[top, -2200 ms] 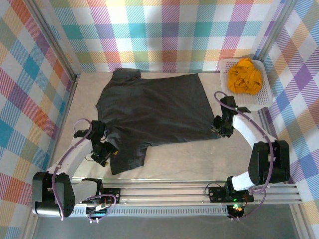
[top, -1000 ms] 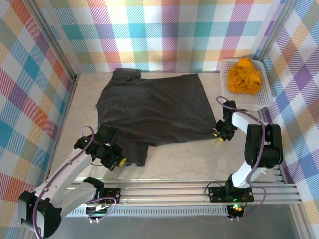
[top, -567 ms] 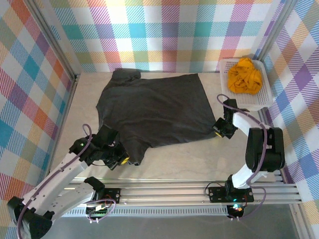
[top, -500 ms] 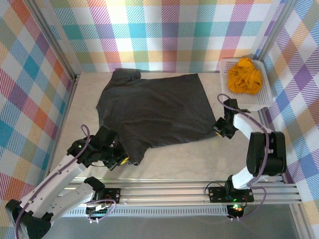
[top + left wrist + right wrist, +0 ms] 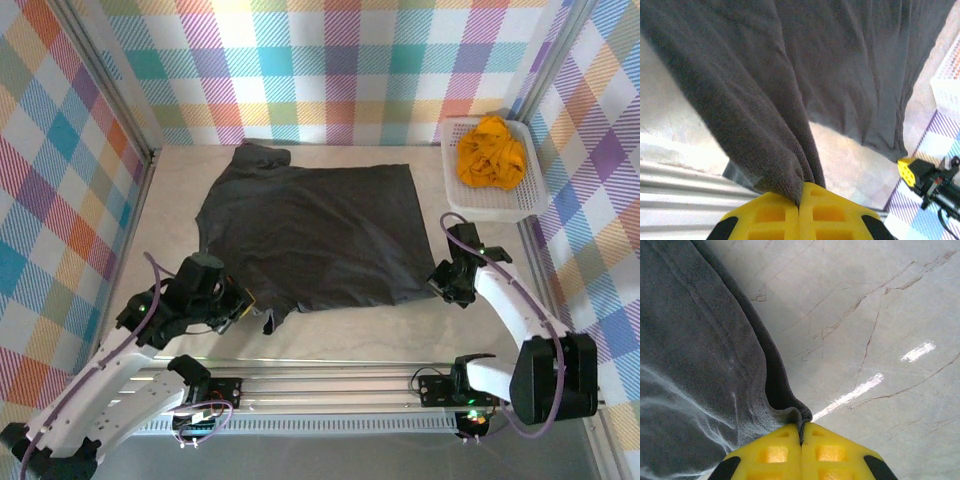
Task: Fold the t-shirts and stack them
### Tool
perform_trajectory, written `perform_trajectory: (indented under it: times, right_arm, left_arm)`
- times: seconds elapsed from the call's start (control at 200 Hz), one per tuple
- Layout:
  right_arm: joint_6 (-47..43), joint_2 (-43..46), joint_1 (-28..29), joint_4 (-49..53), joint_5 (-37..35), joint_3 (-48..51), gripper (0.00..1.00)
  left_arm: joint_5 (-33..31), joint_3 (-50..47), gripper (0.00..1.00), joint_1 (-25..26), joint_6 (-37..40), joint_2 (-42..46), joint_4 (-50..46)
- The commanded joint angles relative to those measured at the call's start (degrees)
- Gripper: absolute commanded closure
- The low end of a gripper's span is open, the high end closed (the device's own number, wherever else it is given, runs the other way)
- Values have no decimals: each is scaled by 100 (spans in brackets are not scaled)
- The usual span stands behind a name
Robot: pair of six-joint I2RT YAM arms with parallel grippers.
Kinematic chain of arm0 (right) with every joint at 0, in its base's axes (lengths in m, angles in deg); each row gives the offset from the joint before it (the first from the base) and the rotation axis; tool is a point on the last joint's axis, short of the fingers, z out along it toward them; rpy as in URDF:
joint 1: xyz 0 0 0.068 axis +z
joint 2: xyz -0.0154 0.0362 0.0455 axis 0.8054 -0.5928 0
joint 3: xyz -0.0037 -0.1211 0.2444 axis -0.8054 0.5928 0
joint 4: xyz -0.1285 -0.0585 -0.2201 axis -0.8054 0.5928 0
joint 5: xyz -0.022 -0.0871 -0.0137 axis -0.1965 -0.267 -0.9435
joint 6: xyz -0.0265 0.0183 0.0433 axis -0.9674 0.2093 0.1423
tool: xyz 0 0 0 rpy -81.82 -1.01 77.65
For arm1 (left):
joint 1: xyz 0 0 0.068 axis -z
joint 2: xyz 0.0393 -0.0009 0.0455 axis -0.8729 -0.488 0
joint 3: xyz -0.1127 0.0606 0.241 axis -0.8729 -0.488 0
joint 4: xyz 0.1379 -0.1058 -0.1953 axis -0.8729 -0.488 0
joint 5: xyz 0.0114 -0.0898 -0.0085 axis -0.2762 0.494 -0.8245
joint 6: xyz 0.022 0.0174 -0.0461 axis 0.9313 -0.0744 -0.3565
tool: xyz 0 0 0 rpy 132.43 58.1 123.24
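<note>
table: pale beige stone-look top (image 5: 380, 325); up close in the right wrist view you get thin brown veins and a couple of shiny light streaks (image 5: 880, 315)
basket: white plastic mesh (image 5: 500, 210), parked in the far right corner of the table, pretty much against the wall; its edge peeks in at the right of the left wrist view too (image 5: 947, 85)
walls: pastel plaid print (image 5: 330, 70) all the way round, back and both sides
rail: silver slotted aluminium bars (image 5: 350, 385) along the near edge of the table
corner posts: plain metal strips (image 5: 105, 75) where the walls meet
</note>
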State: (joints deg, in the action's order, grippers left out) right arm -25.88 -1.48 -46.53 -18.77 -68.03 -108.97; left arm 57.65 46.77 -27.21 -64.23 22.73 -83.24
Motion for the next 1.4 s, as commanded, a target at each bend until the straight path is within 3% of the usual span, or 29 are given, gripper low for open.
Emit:
perform_trajectory:
  times: [0.0, 0.175, 0.445, 0.865, 1.395]
  right_arm:
    - [-26, -427, 0, 154, -65, -631, 100]
    - [-170, -1387, -258, 68, 200, -1672, 100]
    - [-208, -2920, -360, 293, 347, -3313, 100]
    - [-50, -3786, -457, 377, 10, -4051, 100]
    - [-158, -4750, -498, 335, 454, -5133, 100]
  left_arm:
    - [-623, 573, 100, -393, 332, -686, 351]
    - [-75, 1020, 100, -1592, 656, -1898, 1351]
    - [130, 2188, 100, -2440, 1418, -3604, 1507]
    - [38, 2974, 100, -3018, 1806, -4619, 1641]
    - [-4, 3835, 100, -3421, 2119, -5556, 1517]
